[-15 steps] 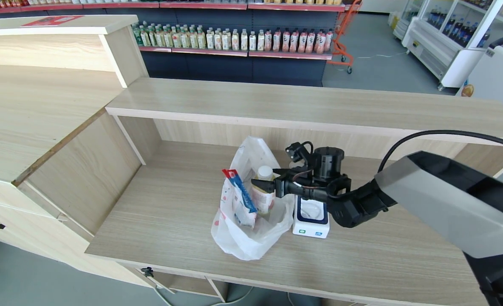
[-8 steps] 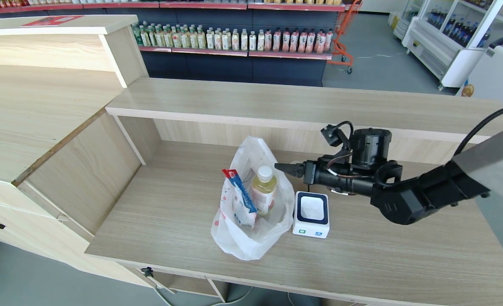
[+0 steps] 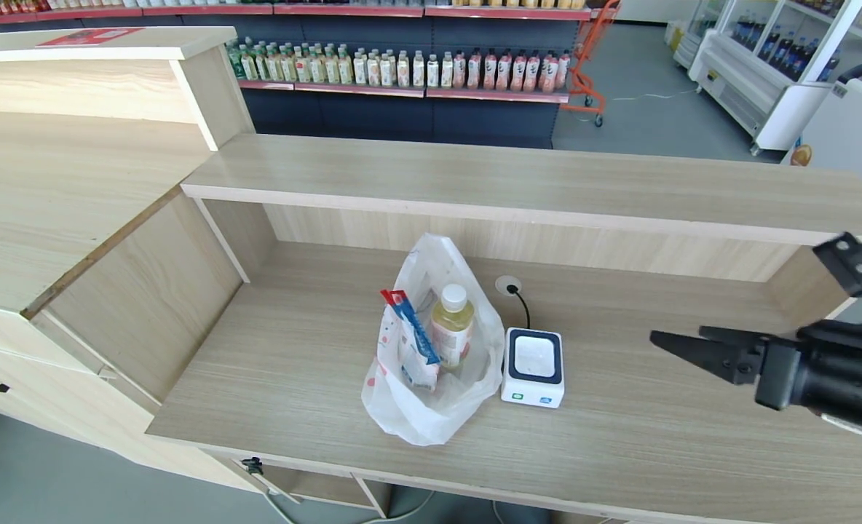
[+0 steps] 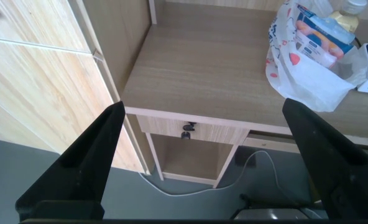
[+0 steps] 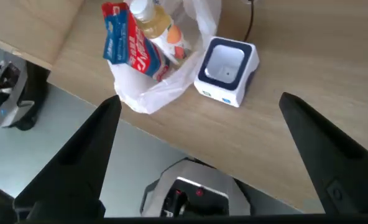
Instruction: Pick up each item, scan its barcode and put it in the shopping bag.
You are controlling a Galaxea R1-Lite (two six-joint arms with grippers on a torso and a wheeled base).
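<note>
A white plastic shopping bag (image 3: 431, 397) stands on the wooden counter (image 3: 642, 444). Upright inside it are a bottle of yellow drink (image 3: 451, 324) with a white cap and a blue-and-red packet (image 3: 410, 331). Just right of the bag lies a white barcode scanner (image 3: 534, 366). My right gripper (image 3: 677, 335) hangs open and empty far to the right of the scanner, above the counter. In the right wrist view it (image 5: 196, 162) looks down on the bag (image 5: 165, 87) and scanner (image 5: 226, 65). My left gripper (image 4: 202, 162) is open and empty, out past the counter's front edge, with the bag (image 4: 308, 81) beyond it.
A raised ledge (image 3: 518, 182) runs along the back of the counter and a side panel (image 3: 147, 291) walls its left end. The scanner's black cable runs to a grommet hole (image 3: 507, 284). A drawer with a key (image 4: 186, 129) sits under the front edge. Bare counter lies right of the scanner.
My right gripper has drawn back from the bottle in the bag, far to the right, open and empty. Bag, bottle and packet stay put.
</note>
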